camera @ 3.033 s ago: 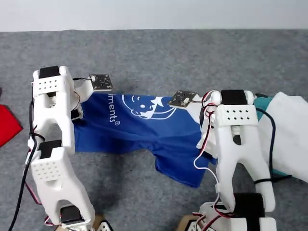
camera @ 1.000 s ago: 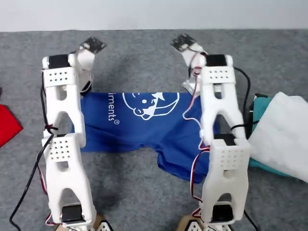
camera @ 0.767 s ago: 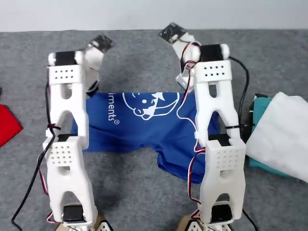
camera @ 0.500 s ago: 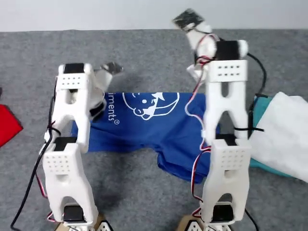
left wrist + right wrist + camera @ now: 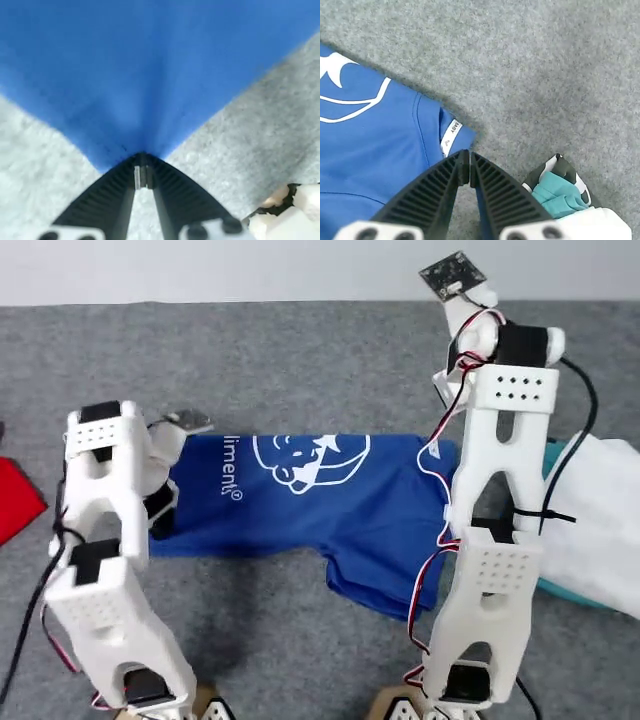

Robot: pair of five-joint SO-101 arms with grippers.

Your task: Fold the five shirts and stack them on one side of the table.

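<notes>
Both clenched | left gripper [image 5: 142, 172] — pinching blue shirt [image 5: 300, 510] corner; right gripper [image 5: 469, 167] — empty, by collar

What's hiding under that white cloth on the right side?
A teal garment's edges peek out beneath the white cloth; how much more lies under it is covered.

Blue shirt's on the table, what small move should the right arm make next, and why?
Probably open the right end effector and lower it onto the corner of the blue shirt by the neck label. It is shut with nothing in it, while the left end effector pinches another corner; folding needs both.
</notes>
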